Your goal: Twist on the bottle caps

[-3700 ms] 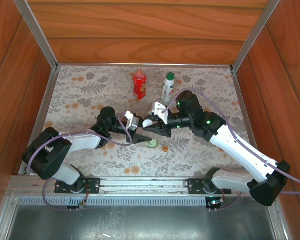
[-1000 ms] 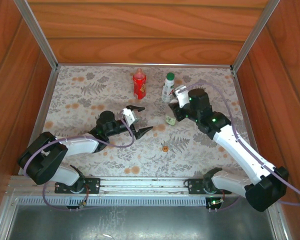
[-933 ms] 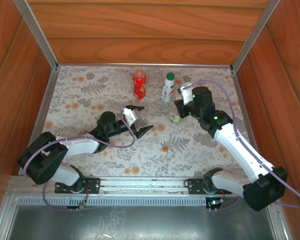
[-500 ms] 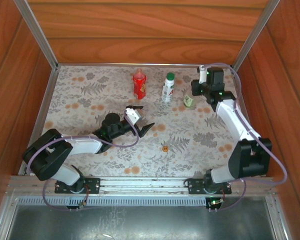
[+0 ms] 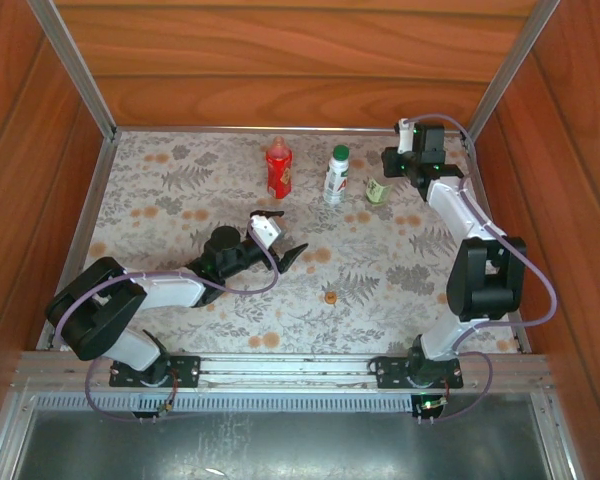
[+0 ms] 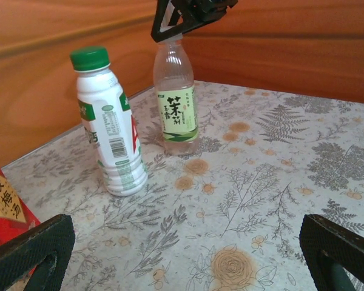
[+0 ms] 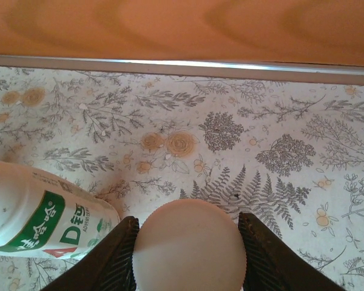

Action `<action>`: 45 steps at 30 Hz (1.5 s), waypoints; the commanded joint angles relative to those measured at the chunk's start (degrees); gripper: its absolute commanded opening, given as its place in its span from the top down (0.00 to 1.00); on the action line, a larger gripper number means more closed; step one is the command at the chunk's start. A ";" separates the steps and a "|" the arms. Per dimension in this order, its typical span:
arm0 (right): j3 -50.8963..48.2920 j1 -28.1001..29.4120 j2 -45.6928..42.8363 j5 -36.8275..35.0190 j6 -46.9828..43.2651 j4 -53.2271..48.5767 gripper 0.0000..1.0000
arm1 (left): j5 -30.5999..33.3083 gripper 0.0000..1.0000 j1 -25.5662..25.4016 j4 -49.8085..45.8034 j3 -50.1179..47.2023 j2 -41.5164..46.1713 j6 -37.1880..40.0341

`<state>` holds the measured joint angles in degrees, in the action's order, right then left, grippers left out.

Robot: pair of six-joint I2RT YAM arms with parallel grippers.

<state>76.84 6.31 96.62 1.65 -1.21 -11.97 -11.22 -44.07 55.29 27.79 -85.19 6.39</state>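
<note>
Toward the left of the floral table [image 5: 160,200], the left arm is lying low and reaching toward the middle, its left gripper [image 5: 284,235] spreading wide and holding nothing. Behind it, the red bottle [image 5: 278,170] is standing upright near the back wall. Nearer the arms' bases, the orange-red cap [image 5: 330,296] is lying alone on the table, well apart from every bottle. Further right, the white bottle [image 6: 111,130] is standing upright, wearing its green cap [image 6: 89,57]. Just to its right the clear bottle [image 6: 177,103] is standing, its contents too hard to make out. Above its neck the right arm is stretching into the far right corner, the right gripper [image 7: 189,254] pinching the white cap [image 7: 189,236] between both fingers.
</note>
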 commanded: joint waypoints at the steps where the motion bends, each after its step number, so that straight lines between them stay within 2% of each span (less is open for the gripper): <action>1: 0.59 -0.43 0.70 1.31 -1.24 -0.53 0.55 | 1.64 0.00 1.25 0.77 -0.86 1.04 -0.39; 7: 2.49 -0.42 -0.99 2.57 -1.87 -2.89 0.33 | 1.69 0.00 5.34 0.61 -2.79 2.91 -1.95; 11: 1.40 -0.42 -6.79 3.28 -1.95 -2.90 0.12 | 0.25 0.00 10.05 0.60 -3.42 3.14 -3.09; 13: 0.34 -0.25 -9.34 3.60 -2.29 -3.32 0.10 | -1.42 0.00 12.72 0.61 -3.18 2.63 -3.51; 14: -0.40 -0.06 -10.81 4.01 -2.50 -3.43 0.06 | -2.45 0.00 14.29 0.61 -2.75 1.97 -3.87; 20: -4.81 3.69 -19.97 6.94 -4.22 -4.67 0.04 | -9.58 0.00 21.17 0.61 3.23 -4.50 -4.85; 25: -7.40 8.75 -25.32 7.14 -5.77 -7.34 0.03 | -17.91 0.00 24.18 0.61 11.13 -11.54 -5.90; 34: -11.65 15.92 -29.68 7.62 -5.84 -9.29 0.03 | -19.39 0.00 24.54 0.60 23.26 -21.37 -5.96; 45: -14.96 16.47 -32.68 4.17 -6.99 -10.73 0.03 | -18.46 0.00 24.65 0.61 34.09 -30.76 -6.15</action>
<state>62.37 22.52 65.25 6.96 -7.20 -22.04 -28.82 -19.84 55.22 59.55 -114.43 1.17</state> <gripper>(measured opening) 0.972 0.998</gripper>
